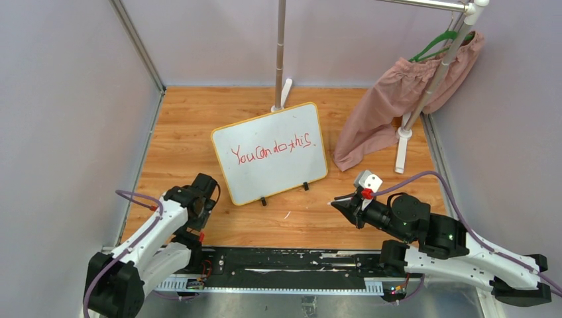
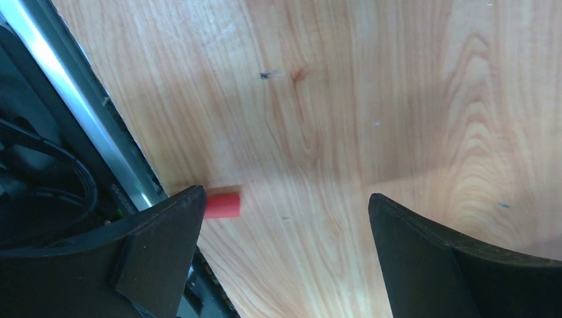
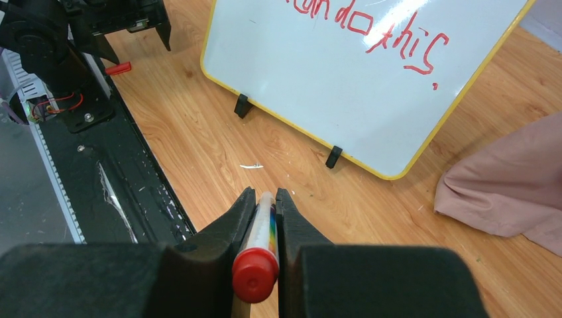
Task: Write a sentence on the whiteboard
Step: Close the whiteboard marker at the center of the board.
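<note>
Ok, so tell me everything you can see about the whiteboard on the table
The flat white rectangular whiteboard with a thin yellow-orange rim has rounded corners and two small black clip feet along its near edge. It rests on the wooden table, turned at an angle, its far edge close to a metal pole's base. Red handwritten marker words read "You can do this." in one slanted line. Neither gripper touches it.

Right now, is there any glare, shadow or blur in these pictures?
Right wrist view: bright glare streaks lie on the whiteboard near the sentence, and the marker end is soft. Left wrist view: the near fingers are blurred and a broad shadow crosses the table. Top view: evenly lit and sharp.
</note>
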Available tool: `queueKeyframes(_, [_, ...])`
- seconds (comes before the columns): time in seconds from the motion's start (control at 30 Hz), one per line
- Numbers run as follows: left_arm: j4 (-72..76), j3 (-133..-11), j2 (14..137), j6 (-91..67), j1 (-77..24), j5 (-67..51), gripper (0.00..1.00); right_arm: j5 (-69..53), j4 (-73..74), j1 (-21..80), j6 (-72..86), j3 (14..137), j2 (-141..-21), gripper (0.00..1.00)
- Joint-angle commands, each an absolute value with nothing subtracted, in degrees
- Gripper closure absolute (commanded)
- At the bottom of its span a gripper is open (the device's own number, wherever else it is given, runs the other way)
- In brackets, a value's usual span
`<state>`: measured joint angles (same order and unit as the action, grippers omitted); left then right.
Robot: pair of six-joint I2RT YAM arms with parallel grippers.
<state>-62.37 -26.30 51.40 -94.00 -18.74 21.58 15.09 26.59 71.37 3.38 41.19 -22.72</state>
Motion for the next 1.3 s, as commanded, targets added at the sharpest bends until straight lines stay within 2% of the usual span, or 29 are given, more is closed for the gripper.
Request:
queueKeyframes(0.0, [-75.09, -31.37, 51.58, -100.11, -19.07, 20.06, 0.0, 15.61, 25.84, 71.4, 2.65, 40.77, -22.89, 1.0])
queueKeyframes(0.1, [-77.75, -35.0, 50.94, -98.06, -19.07, 22.43, 0.0, 15.35, 25.67, 71.43, 2.6, 40.69, -22.83, 1.0])
queueKeyframes(0.27, [-77.51, -35.15, 56.38, -96.6, -19.76, 20.61, 0.0, 15.14, 24.96, 71.45, 2.33, 40.61, -22.76, 1.0])
queueKeyframes(0.57, [-76.99, -35.03, 55.82, -100.41, -19.78, 26.47, 0.0, 15.1, 25.66, 71.45, 2.8, 40.61, -21.8, 1.0])
queueKeyframes(0.73, [-76.09, -35.62, 60.66, -99.34, -19.69, 27.9, 0.0, 14.59, 25.64, 71.43, 2.75, 40.69, -21.64, 1.0])
queueKeyframes(0.9, [-69.65, -30.22, 60.01, -99.59, -19.69, 23.6, 0.0, 14.95, 25.75, 71.38, 2.9, 40.53, -20.85, 1.0])
queueKeyframes(0.97, [-67.57, -27.48, 58.64, -99.6, -19.69, 22.28, 0.09, 15.19, 25.75, 71.37, 2.67, 40.52, -20.66, 1.0])
queueKeyframes(1.0, [-67.35, -27.04, 57.94, -99.73, -19.69, 21.83, 0.09, 15.25, 25.77, 71.43, 2.64, 40.52, -20.72, 1.0])
queueKeyframes(1.27, [-66.98, -24.79, 53.65, -100.36, -21.04, 18.82, 0.07, 15.26, 25.14, 71.45, 2.2, 40.52, -21.49, 1.0])
